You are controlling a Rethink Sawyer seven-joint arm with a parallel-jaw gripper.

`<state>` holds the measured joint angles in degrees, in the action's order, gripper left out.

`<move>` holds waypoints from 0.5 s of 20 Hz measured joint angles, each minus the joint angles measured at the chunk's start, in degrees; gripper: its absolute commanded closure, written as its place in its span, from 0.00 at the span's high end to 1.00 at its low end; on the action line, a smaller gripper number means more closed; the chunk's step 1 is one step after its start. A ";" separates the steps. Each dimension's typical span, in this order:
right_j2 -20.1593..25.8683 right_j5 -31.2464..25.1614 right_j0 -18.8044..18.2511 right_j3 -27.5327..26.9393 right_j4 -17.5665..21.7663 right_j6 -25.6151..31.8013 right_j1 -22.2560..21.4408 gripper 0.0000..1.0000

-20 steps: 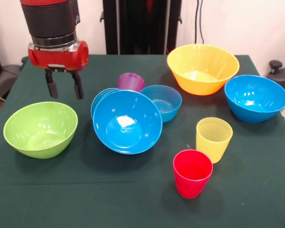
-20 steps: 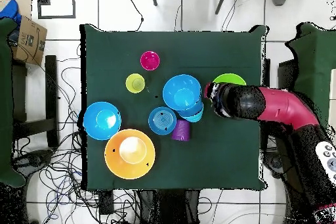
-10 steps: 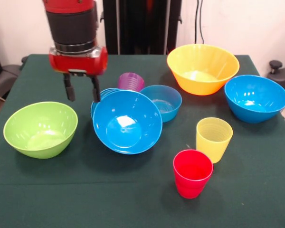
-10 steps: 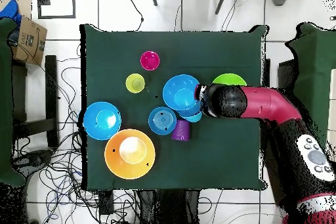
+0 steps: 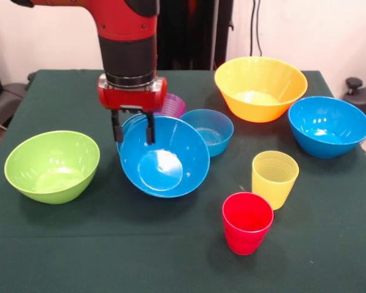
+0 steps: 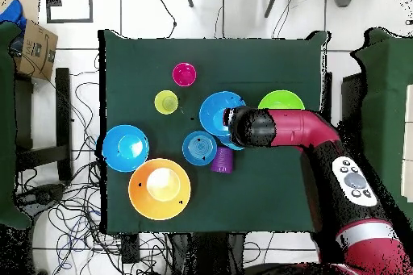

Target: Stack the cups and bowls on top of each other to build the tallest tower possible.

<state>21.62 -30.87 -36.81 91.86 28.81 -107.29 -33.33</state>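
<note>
I am holding my jaws [image 5: 133, 129] apart, straddling the far rim of the tilted glossy blue plastic bowl [image 5: 164, 157] sitting mid-surface, one finger inside and one outside.

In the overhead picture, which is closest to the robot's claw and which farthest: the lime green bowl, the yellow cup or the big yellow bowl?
From the gripper:
1. Lime green bowl, just beside the arm.
2. Yellow cup, across the tilted blue bowl.
3. Big yellow bowl, toward the table's corner.

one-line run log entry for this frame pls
phase: reach | gripper: open, at rim of tilted blue bowl | held: nothing | tower: not started | loose: green bowl, yellow bowl, red cup, yellow cup
</note>
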 measured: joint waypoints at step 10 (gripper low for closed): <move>-3.61 1.92 2.02 0.91 -2.92 0.00 0.75 1.00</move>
<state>18.01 -28.95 -34.79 92.78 25.89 -107.29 -32.57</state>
